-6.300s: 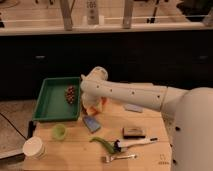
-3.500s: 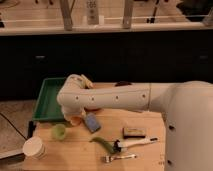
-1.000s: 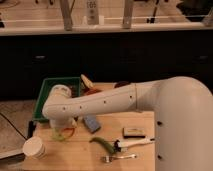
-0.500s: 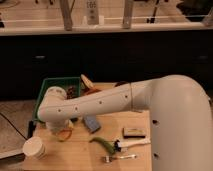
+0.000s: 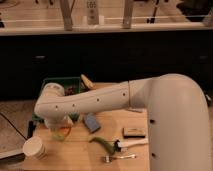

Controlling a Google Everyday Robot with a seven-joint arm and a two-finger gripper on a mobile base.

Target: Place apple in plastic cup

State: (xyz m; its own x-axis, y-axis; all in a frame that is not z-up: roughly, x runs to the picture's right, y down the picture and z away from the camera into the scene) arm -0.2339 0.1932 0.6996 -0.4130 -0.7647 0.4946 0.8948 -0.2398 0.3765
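Observation:
My gripper [image 5: 61,129] hangs below the white wrist at the table's left side. It is shut on the apple [image 5: 62,133], an orange-yellow fruit that shows just under the wrist, held low over the table. The plastic cup [image 5: 34,148] is off-white and stands upright at the table's front left corner. It is below and to the left of the gripper and apart from it. The arm's forearm [image 5: 100,100] runs from the right across the table and hides part of it.
A green bin [image 5: 49,83] sits behind the wrist with a tan object [image 5: 87,81] at its right edge. A blue sponge [image 5: 91,122], a curved green vegetable [image 5: 102,143], a white-handled utensil [image 5: 131,143], a fork [image 5: 119,158] and a brown block [image 5: 133,132] lie on the wooden table [image 5: 75,157].
The gripper has carried the apple from the table's middle leftwards and towards the front, nearer the plastic cup. In the last half second it has shifted slightly left and towards the back.

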